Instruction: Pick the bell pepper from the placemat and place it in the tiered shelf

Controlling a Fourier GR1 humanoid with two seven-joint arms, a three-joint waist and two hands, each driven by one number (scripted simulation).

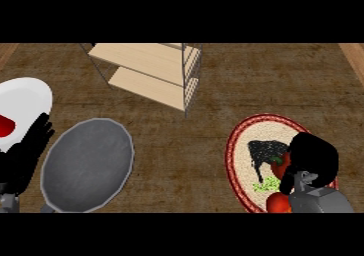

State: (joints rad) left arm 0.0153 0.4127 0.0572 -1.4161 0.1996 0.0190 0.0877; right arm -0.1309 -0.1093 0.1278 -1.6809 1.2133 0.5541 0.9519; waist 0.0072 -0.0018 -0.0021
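Observation:
A red bell pepper (278, 202) with a green stem (267, 185) lies on the oval, red-rimmed placemat (239, 145) at the right. My right hand (313, 156) covers most of it, its fingers curled round it, so red shows only at the hand's left edge and below the thumb. A dark printed design shows on the mat to the upper left. The tiered shelf (149, 75), pale wooden boards in a thin wire frame, stands at the back centre, well apart from the hand.
A grey round pan (87, 164) lies at the lower left. Beside it a white object (21, 107) with a red patch sits at the left edge, and my left hand (26, 152) rests open in front of it, fingers up.

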